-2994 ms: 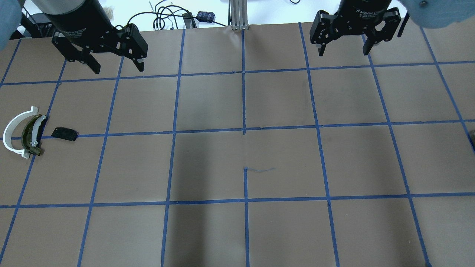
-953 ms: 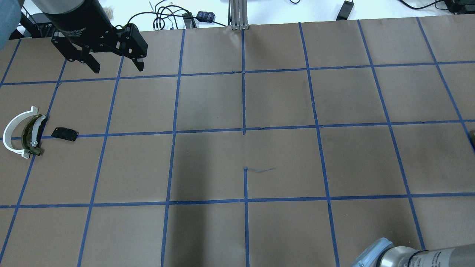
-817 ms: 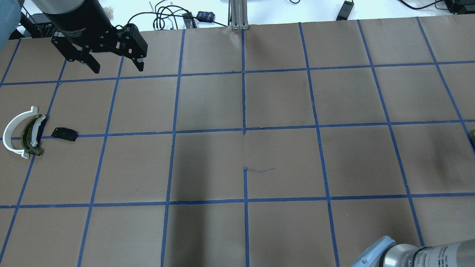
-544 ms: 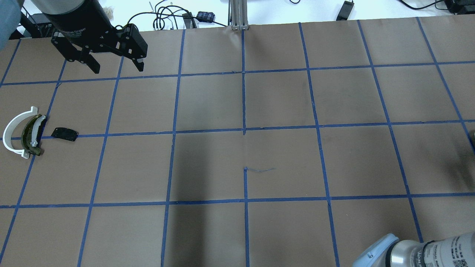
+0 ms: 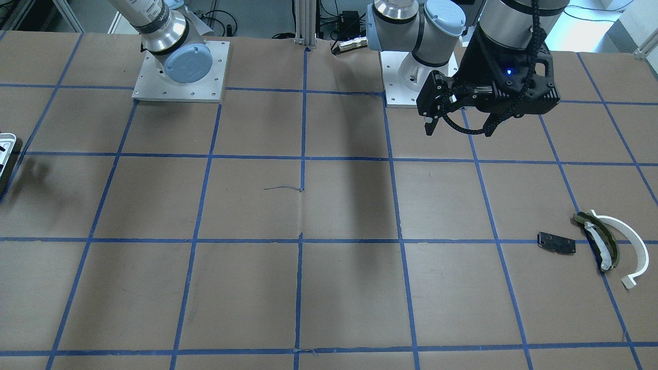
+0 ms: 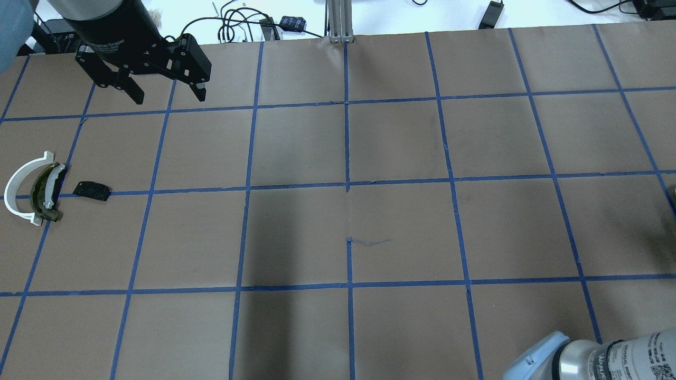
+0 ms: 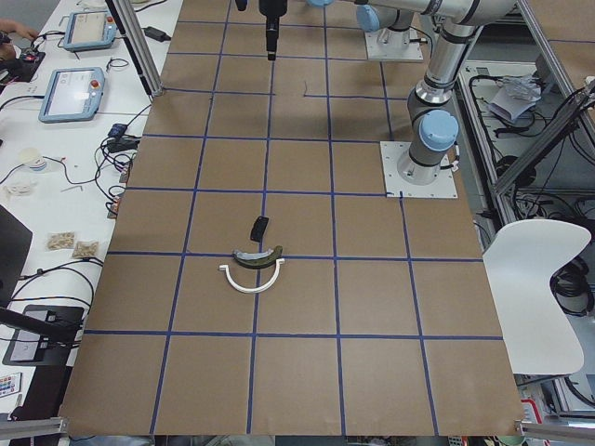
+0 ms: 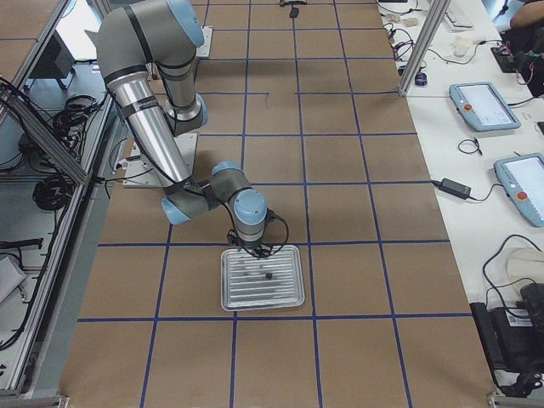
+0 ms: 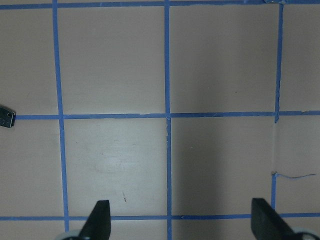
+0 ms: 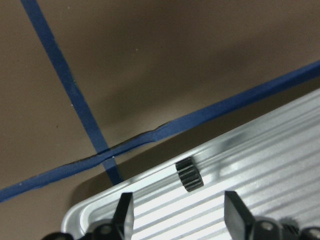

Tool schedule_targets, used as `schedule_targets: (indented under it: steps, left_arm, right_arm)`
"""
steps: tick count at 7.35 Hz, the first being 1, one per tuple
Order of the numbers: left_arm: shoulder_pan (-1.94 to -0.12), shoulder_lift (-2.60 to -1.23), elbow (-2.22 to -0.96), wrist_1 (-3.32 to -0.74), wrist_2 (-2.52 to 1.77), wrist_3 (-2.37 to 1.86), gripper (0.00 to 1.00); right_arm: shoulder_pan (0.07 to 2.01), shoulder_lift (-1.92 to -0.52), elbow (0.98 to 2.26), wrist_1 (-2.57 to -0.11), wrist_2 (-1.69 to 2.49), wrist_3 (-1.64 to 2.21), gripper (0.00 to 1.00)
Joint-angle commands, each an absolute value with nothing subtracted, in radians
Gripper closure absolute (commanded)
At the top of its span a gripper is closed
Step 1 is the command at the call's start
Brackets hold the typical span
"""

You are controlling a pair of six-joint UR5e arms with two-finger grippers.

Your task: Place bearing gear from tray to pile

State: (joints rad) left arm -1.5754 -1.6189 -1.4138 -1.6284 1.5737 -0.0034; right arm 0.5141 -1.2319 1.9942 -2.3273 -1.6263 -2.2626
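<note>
Lowering the right tool point(image 10: 177, 215) squarely over the small black toothed bearing gear point(image 10: 189, 174) looks like the step in hand, since nothing is gripped yet. Its two fingers stand apart in the wrist view, and the gear lies ahead of the gap between them, not inside it.

To do this well, the gap should be centred on the gear before descending, and the fingers kept off the raised rim of the shallow silvery ribbed metal tray point(image 8: 255, 293). The gear sits just inside that rim, near a rounded corner. I would close slowly, because so small a part could skid along the grooves or pop out sideways.

The gear is a short, dark, stubby cog with fine ridges round its side. Whether it has a bore cannot be told.

The pile point(image 6: 45, 192) has a white curved arc, a dark olive curved piece and a flat black plate. It lies on the brown, blue-taped tabletop point(image 6: 401, 142), well apart from the tray at the opposite end. The left tool point(image 6: 170, 98) hangs far from the tray with its fingers spread, holding nothing.
</note>
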Motion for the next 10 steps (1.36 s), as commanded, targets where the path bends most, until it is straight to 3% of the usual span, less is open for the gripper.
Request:
schedule_targets:
  steps: [1, 5, 6, 8, 10]
  left_arm:
    - [-1.575, -1.62, -1.416, -1.617, 1.572, -0.003, 0.0]
    - [-1.575, -1.614, -1.42, -1.617, 1.572, -0.003, 0.0]
    - [-1.575, -1.618, -1.419, -1.617, 1.572, -0.003, 0.0]
    - [-1.575, -1.609, -1.419, -1.617, 1.572, -0.003, 0.0]
    - [-1.575, -1.62, -1.414, -1.617, 1.572, -0.003, 0.0]
  right_arm:
    - [0.515, -1.221, 1.996, -2.327, -1.611, -2.348, 0.42]
    - [0.515, -1.227, 1.991, -2.327, -1.601, -2.349, 0.95]
    - [0.515, -1.227, 1.991, -2.327, -1.603, -2.349, 1.0]
    - [0.52, -1.235, 1.949, -2.309, -1.603, -2.332, 1.0]
    - [0.531, -1.293, 1.817, -2.005, -1.547, -2.12, 1.0]
